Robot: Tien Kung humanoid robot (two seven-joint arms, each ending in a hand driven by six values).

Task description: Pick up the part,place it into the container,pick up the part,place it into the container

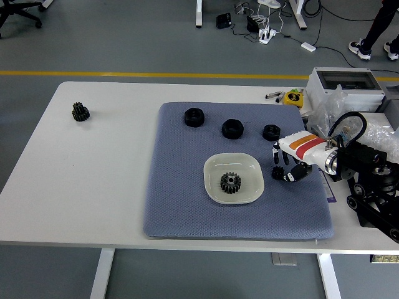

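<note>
Leftmost, a small black toothed gear is recorded on the bare white table, well apart from everything else. No left hand is seen.

Next, a blue-grey textured mat is laid over the table's middle and right. Along its far edge three black ring-shaped nut-like parts are ranged: the first black nut at left, the second black nut in the middle, the third, smaller black nut at right.

Nearer, a shallow cream square dish is set on the mat; it serves as the container. One dark metal gear with a silver hub is already lying inside it, so one placement is judged complete.

Right of the dish, the robot's right hand, white-backed with an orange stripe, is held over the mat, just beside the dish's right rim and near the third nut. Its dark fingers are curled downward; a small black toothed gear can be made out at their tips.

Step in hand, as judged: the second pick-up, not yet achieved. The next move would call for the hand to be closed on the small black gear at its fingertips before carriage to the dish.

At far right, a grey plastic box and clear plastic bags are noted.
</note>
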